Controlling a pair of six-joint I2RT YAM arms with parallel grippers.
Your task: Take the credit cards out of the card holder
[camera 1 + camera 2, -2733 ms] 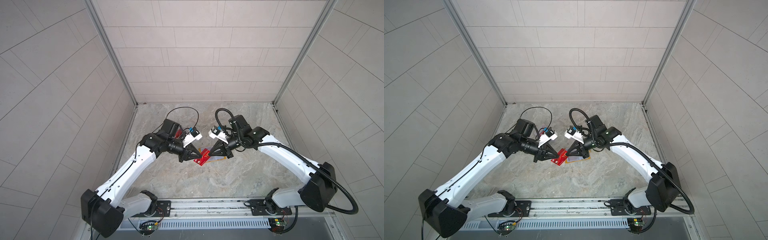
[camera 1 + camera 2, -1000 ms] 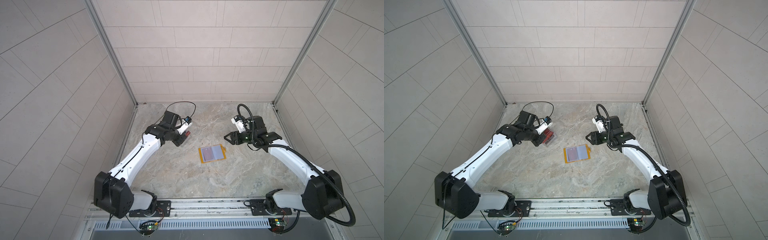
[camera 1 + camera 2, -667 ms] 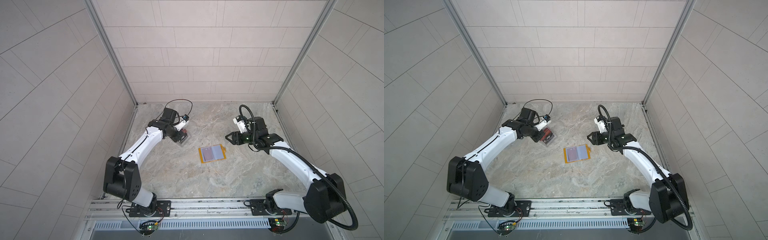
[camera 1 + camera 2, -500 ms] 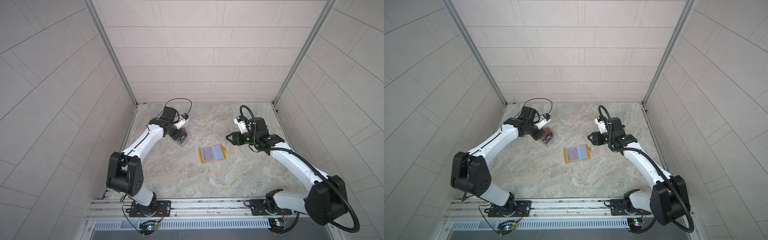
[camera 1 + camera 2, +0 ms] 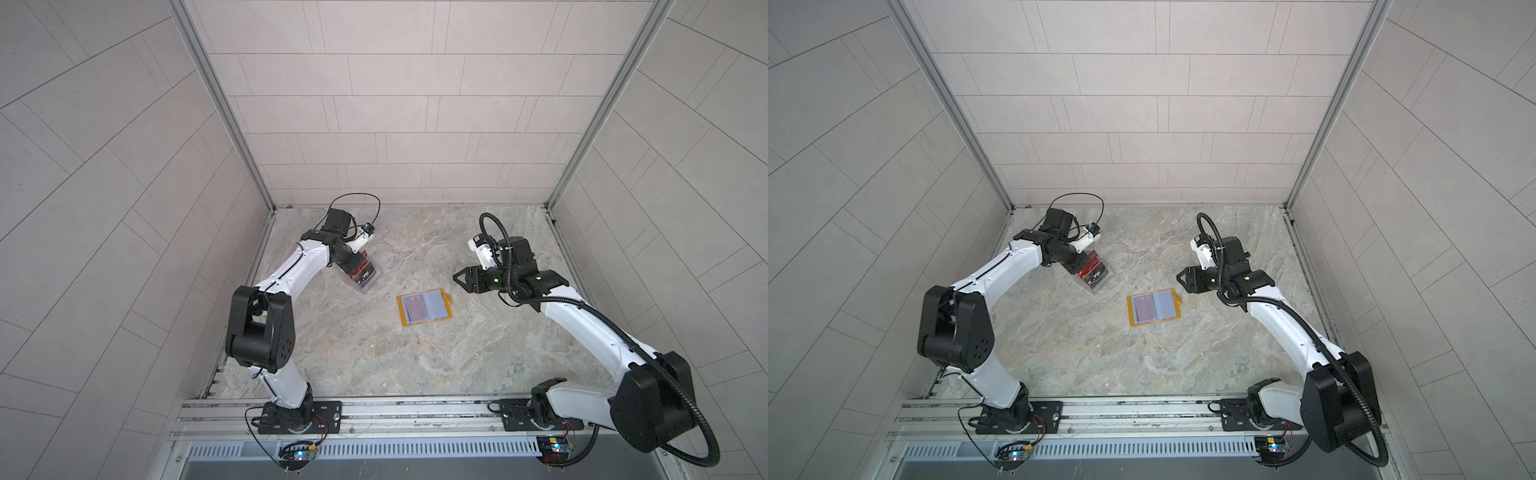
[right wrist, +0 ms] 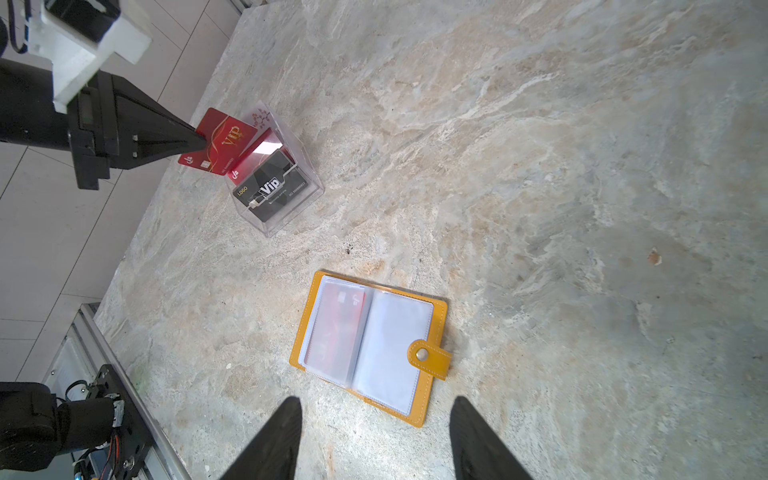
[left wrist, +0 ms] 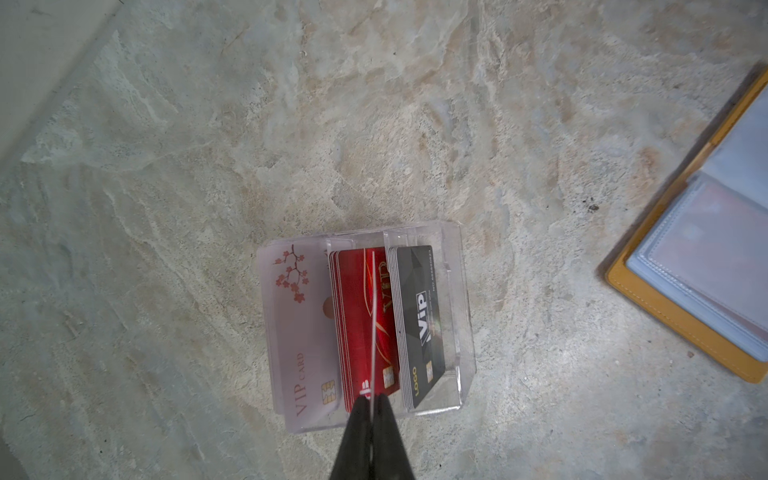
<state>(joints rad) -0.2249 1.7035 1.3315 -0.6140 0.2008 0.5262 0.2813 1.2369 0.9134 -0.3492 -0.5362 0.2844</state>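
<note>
Two end effectors differ: your left end effector [image 6: 199,141] pinches a red card [image 6: 222,143] above the box [image 5: 361,286], left of centre in both top views. Your right end effector [image 6: 376,402] gapes empty beside the open holder [image 5: 424,309], mid-frame on the counter [image 5: 415,365].

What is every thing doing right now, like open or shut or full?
card holder, open, lying flat.
sleeved red card, tucked inside the card holder.
held red card, pinched over the clear box.
clear box, open-topped, partly filled.
boxed cards, in three stacks.
left gripper, shut on the held red card.
right gripper, open, empty.
</note>
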